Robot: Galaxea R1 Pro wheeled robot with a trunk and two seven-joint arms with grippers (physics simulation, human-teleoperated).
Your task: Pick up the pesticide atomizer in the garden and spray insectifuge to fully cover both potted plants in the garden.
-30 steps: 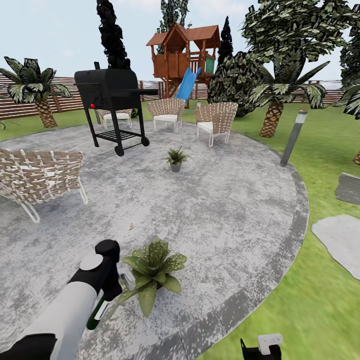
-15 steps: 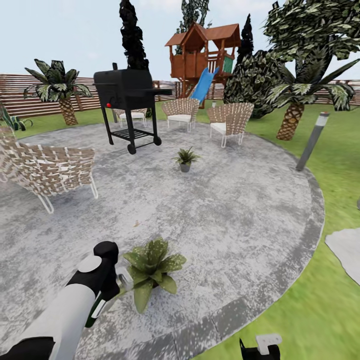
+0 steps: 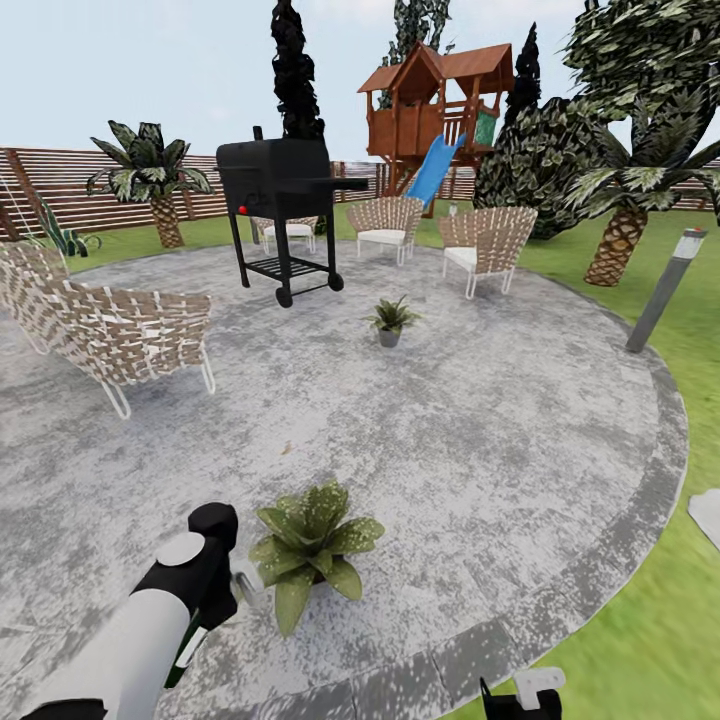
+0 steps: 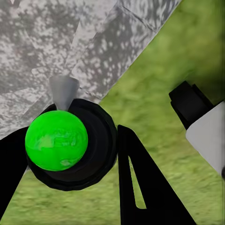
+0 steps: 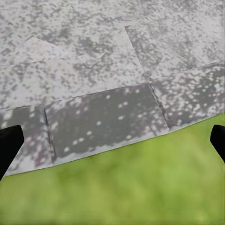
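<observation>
Pesticide atomizer mostly hidden behind left arm, right claw cut off by frame edge — fingertips unseen

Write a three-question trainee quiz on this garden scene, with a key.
1. True or false: the left gripper has its jaws shut on the pesticide atomizer.
2. Which plant is nearer the left gripper: A) the speckled broad-leaf plant, B) the spiky plant in the grey pot?
3. Fill in: the right gripper hangs over the patio edge and the ____.

Key: 1 true; 2 A; 3 grass.
</observation>
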